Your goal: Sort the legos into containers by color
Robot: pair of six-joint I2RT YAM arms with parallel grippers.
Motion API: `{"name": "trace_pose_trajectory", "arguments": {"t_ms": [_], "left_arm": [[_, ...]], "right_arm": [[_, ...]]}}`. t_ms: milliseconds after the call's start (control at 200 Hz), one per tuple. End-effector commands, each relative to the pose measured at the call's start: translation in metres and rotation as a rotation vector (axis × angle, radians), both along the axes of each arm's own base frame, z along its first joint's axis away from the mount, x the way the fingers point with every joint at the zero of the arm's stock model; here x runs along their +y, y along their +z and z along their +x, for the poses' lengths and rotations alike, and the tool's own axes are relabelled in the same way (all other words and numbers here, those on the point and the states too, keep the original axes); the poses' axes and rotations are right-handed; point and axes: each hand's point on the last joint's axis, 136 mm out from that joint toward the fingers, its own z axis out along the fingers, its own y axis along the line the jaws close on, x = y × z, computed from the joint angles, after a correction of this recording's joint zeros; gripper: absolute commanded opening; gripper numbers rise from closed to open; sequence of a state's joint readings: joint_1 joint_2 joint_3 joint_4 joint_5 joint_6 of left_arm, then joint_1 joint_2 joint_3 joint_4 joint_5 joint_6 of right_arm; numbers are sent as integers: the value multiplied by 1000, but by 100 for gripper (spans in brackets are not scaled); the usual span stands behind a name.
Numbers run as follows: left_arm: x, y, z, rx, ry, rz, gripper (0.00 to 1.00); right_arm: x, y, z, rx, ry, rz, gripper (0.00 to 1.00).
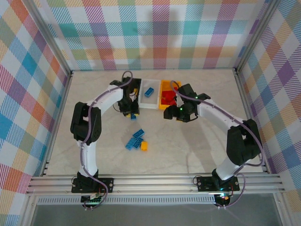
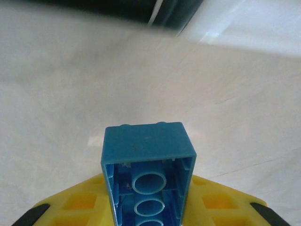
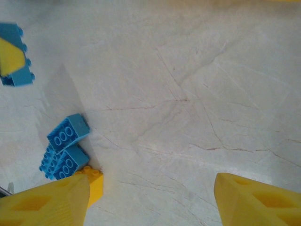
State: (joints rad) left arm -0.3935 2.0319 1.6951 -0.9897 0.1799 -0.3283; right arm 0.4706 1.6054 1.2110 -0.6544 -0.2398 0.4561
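My left gripper [image 1: 130, 112] is shut on a blue lego [image 2: 148, 155], which I see hollow underside up between the yellow fingers [image 2: 75, 205], just above the table. It hangs in front of the black container [image 1: 137, 95], mostly hidden by the left arm. The white container [image 1: 149, 101] holds a blue lego [image 1: 150, 91]. The yellow-orange container [image 1: 163, 85] holds red legos [image 1: 168, 98]. My right gripper [image 3: 150, 186] is open and empty in front of that container. Loose blue legos [image 3: 66, 134] and a yellow-orange lego [image 3: 95, 184] lie at mid-table [image 1: 138, 140].
The three containers stand in a row at the back centre. Bare marble-look tabletop [image 1: 197, 146] spreads around the loose pile. Metal frame posts and plaid walls [image 1: 28, 94] close in the table on three sides.
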Motion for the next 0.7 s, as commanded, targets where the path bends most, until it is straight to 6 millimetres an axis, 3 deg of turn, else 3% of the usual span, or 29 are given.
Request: {"name": "trace_pose_trajectory", "arguments": {"t_ms": [0, 130, 345, 560, 695], "left_arm": [[-20, 49, 28, -127, -31, -87, 32], [-39, 62, 70, -200, -32, -119, 32], [-66, 51, 123, -258, -22, -164, 33], [-80, 31, 140, -256, -7, -183, 37], [-83, 33, 136, -251, -17, -182, 53]], "right_arm": [[-5, 18, 9, -101, -17, 12, 72], [-7, 26, 10, -133, -24, 23, 73], [-4, 36, 3, -133, 28, 34, 75], [-10, 39, -6, -129, 51, 13, 77], [-10, 37, -8, -124, 48, 13, 79]]}}
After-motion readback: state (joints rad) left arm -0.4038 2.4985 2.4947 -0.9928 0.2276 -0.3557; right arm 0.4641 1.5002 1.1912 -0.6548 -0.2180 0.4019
